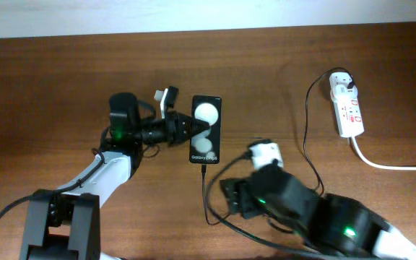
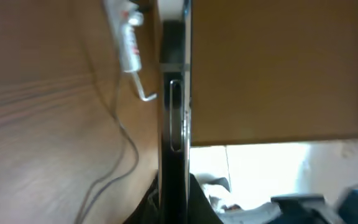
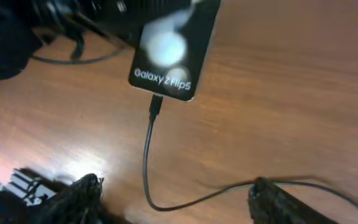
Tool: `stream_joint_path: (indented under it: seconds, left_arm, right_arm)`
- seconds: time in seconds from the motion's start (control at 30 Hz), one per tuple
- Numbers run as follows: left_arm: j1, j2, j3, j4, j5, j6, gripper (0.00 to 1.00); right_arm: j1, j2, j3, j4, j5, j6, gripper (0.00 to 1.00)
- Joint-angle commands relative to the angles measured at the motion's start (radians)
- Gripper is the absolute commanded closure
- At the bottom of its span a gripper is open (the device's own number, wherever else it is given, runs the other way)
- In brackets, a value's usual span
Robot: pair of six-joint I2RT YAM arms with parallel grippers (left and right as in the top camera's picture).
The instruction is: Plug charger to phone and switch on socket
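Above the brown wooden table [image 1: 49,72], my left gripper holds a black phone [image 1: 209,131], charger plug [image 3: 156,107] at its end.

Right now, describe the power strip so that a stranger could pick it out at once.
On the brown wooden table, look to the far right side in the overhead view, away from the black phone in the middle. The power strip lies there: a white oblong with small red marks, the only thing trailing a thick white cord, unlike the thin black cable beside it.

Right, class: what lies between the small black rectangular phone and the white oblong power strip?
Bare brown wooden tabletop, crossed only by the charger's thin black cable; the overhead view shows it.
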Motion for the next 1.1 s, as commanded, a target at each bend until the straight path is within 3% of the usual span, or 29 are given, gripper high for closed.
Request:
stream_joint_path:
  seconds: [0.0,0.1,0.27,0.4,0.7,0.77,0.87,0.93,1.0,1.07]
  left_arm:
    - [-0.037,0.001,-0.003,-0.146,-0.241,0.204,0.96]
    - [-0.098,0.055,0.037,-0.151,-0.262,0.253,0.94]
    - [-0.180,0.309,0.274,-0.241,-0.270,0.279,0.96]
    - [-0.192,0.454,0.393,-0.246,-0.261,0.279,0.91]
    - [-0.187,0.472,0.393,-0.423,-0.468,0.279,0.81]
    - [-0.189,0.472,0.393,-0.456,-0.499,0.279,0.73]
    - [-0.192,0.472,0.393,-0.468,-0.519,0.279,0.49]
    - [-0.192,0.472,0.393,-0.473,-0.528,0.279,0.13]
    - [-0.192,0.472,0.393,-0.510,-0.557,0.279,0.01]
    - [-0.192,0.472,0.393,-0.565,-0.608,0.280,0.01]
  right_arm:
    - [-0.003,-0.104,0.019,-0.039,0.085,0.003,0.14]
    - [-0.003,-0.138,0.019,-0.045,0.089,0.003,0.10]
    - [-0.003,-0.136,0.019,-0.118,0.076,0.003,0.01]
    - [-0.003,-0.136,0.019,-0.201,0.077,0.003,0.01]
    - [-0.003,-0.123,0.019,-0.241,0.076,0.003,0.01]
    - [-0.003,-0.109,0.019,-0.249,0.076,0.003,0.01]
    - [-0.003,-0.080,0.019,-0.267,0.073,0.003,0.01]
    - [-0.003,-0.059,0.019,-0.268,0.057,0.003,0.01]
    - [-0.003,-0.039,0.019,-0.269,0.054,0.003,0.01]
    - [-0.003,-0.015,0.019,-0.270,0.054,0.003,0.01]
